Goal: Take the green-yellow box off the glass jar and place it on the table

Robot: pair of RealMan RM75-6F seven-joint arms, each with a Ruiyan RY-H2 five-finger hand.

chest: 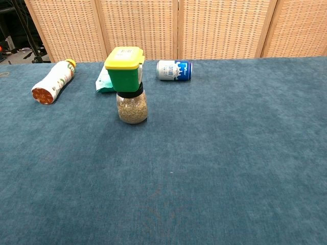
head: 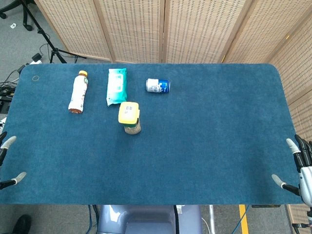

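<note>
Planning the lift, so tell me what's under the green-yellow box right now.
The green-yellow box sits on the black lid of the glass jar, which holds brownish grains. The lid's top is covered by the box.

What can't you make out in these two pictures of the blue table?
- Left hand: head view, frame edge cuts it; only fingertips show; chest view lacks it.
- Right hand: head view, partly cut off.
- Glass jar: head view, the green-yellow box hides its lid.
- Blue-white can: print too small.
</note>
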